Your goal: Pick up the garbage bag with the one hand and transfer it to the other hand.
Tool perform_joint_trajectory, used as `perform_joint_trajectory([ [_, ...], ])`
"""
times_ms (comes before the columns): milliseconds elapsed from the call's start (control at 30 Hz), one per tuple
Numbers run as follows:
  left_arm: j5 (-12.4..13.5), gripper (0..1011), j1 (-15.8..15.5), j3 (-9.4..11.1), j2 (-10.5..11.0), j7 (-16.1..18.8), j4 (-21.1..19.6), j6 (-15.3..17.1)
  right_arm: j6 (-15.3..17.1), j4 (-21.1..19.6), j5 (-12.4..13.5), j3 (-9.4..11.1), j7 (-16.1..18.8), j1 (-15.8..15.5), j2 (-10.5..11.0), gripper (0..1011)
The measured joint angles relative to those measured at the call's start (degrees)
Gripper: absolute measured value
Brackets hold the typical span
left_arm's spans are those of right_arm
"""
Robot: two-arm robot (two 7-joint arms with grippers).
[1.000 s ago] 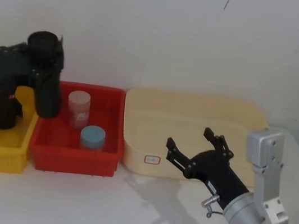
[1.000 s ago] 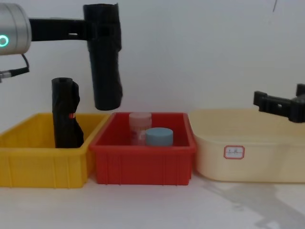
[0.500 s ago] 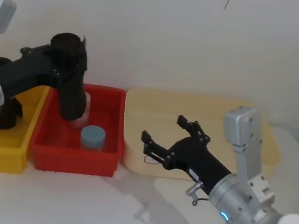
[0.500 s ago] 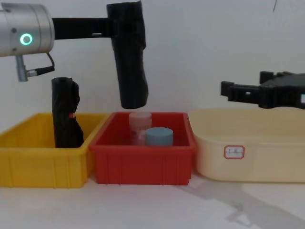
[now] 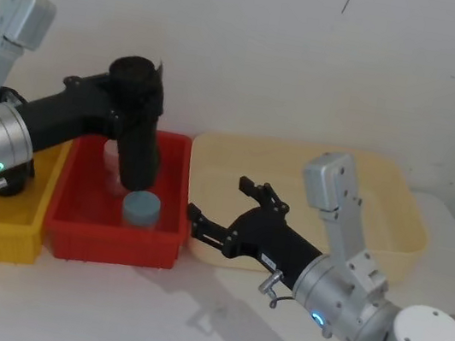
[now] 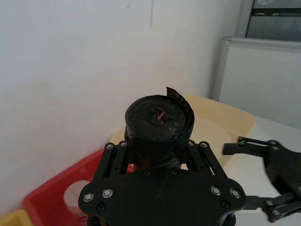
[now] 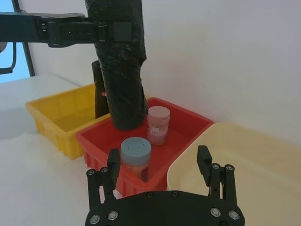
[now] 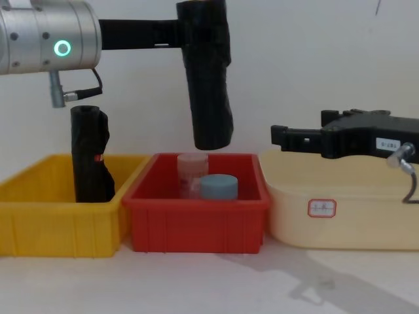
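The garbage bag (image 5: pixel 137 148), a tall matte black roll, hangs upright in the air above the red bin (image 5: pixel 112 245). My left gripper (image 5: pixel 130 110) is shut on the garbage bag's (image 8: pixel 209 91) upper part; in the chest view this left gripper (image 8: pixel 196 43) reaches in from the left. My right gripper (image 5: pixel 218 199) stands open, pointing left, a short gap to the right of the roll and level with its lower end. In the chest view the right gripper (image 8: pixel 280 136) carries a white label. The right wrist view shows the roll (image 7: pixel 120 70) ahead of the open right gripper (image 7: pixel 158 155).
In the red bin (image 8: pixel 196 226) stand a clear jar (image 8: pixel 192 170) and a blue-lidded jar (image 8: pixel 218 186), right under the roll. A second black roll with a red mark (image 8: pixel 90 157) stands in the yellow bin (image 8: pixel 52 226). A cream tub (image 8: pixel 340 219) sits under the right gripper.
My left arm has carried the garbage bag rightward, from beside the yellow bin to over the red bin. My right gripper has moved left toward it, still open.
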Motion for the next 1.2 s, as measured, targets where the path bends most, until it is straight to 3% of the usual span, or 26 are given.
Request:
perform_joint_trajectory([
  [667, -1.74, 471, -1.18, 3.32, -0.16, -2.27, -2.09, 3.22, -1.01, 5.56, 0.67, -1.02, 1.05, 4.39, -2.09, 1000],
  [1200, -1.89, 469, -2.81, 5.44, -0.69, -2.9, -0.28, 3.23, -1.85, 9.1, 2.17, -1.52, 2.65, 7.01, -2.92, 1000],
])
